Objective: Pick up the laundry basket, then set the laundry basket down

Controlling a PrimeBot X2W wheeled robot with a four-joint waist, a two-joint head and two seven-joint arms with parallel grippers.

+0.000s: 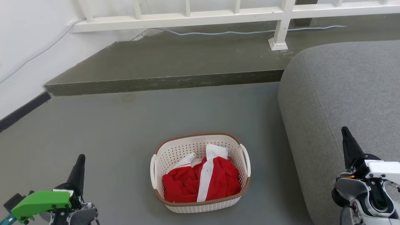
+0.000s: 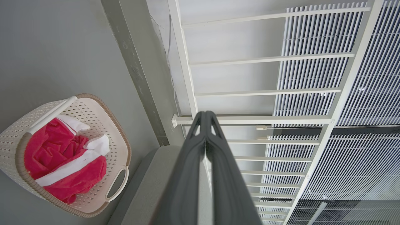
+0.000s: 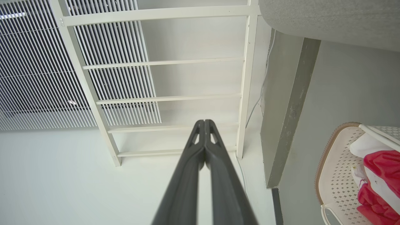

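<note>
Head view: laundry basket [image 1: 203, 207] on the floor

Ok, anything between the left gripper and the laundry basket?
No. In the head view, the stretch from the left gripper to the laundry basket is bare grey floor.

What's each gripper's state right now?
Left gripper: closed, holding nothing.
Right gripper: closed, holding nothing.

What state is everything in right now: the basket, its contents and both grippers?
laundry basket: upright on the floor, both handles untouched.
red and white garment: crumpled inside the basket.
left gripper: shut, empty, apart from the basket.
right gripper: shut, empty, apart from the basket.
</note>
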